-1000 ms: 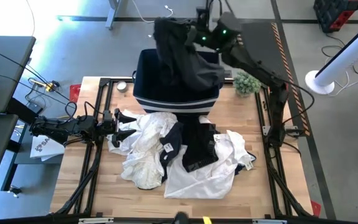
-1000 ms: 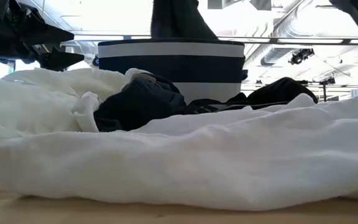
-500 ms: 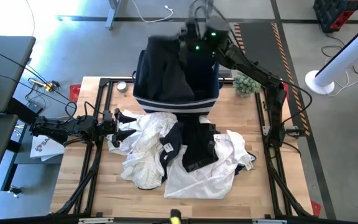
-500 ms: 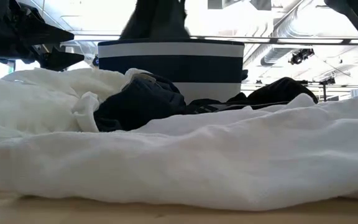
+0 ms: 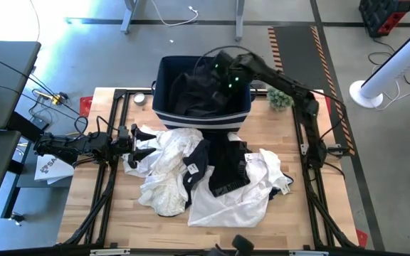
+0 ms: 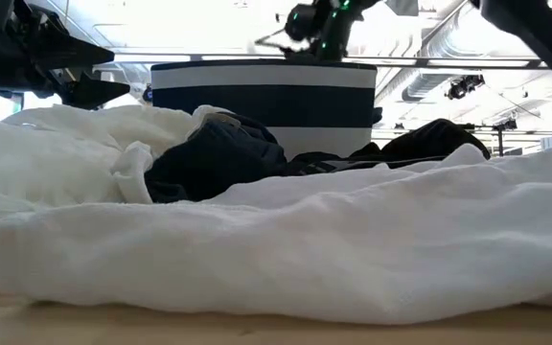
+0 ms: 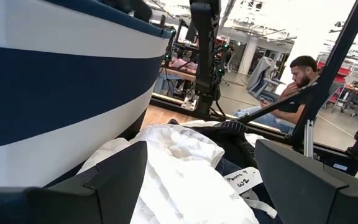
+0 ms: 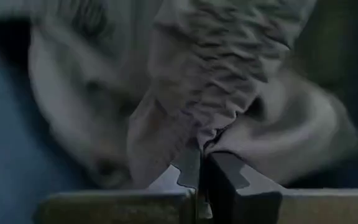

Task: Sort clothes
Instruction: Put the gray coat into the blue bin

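Right wrist view: right end effector [image 8: 201, 163] pinched tight on a fold of dark garment [image 8: 229, 74], down inside the striped bin [image 5: 201, 117]. Left end effector [image 7: 194, 180] spread wide, idle beside the clothes [image 5: 212, 178] piled on the counter [image 5: 119, 206]. Fabric is light, limp, likely tangles; grab a bunched fold.

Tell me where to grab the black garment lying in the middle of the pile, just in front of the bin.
Take the black garment by its raised folds near the middle, coming straight down from above. It lies on top of the white clothes, so a top pinch should lift it alone. A side approach would likely snag white cloth, and the bin blocks the far side.
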Action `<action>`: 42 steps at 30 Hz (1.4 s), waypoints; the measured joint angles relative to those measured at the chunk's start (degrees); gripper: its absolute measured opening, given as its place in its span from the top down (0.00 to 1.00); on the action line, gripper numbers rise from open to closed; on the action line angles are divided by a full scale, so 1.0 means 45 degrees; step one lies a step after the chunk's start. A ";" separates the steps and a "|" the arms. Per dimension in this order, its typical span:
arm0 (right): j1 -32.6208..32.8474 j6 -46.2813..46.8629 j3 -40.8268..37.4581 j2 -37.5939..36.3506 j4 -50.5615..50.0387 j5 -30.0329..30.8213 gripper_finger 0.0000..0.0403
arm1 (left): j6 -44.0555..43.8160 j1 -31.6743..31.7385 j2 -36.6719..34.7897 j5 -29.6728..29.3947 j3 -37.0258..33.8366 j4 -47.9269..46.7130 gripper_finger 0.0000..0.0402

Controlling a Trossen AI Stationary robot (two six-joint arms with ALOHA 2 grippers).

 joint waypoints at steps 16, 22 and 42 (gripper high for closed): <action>0.0046 0.0283 0.1665 0.0879 -0.2834 -0.1216 0.83 | -0.0005 -0.0001 0.0000 0.0004 0.0000 0.0006 0.26; -0.0390 0.1456 0.1316 -0.0579 -0.2719 -0.1980 0.77 | -0.0002 -0.0005 -0.0004 0.0005 0.0000 0.0005 0.26; 0.0352 0.1337 -0.0138 -0.0230 0.9861 -0.3798 0.77 | 0.0012 -0.0003 0.0000 0.0003 0.0000 -0.0095 0.26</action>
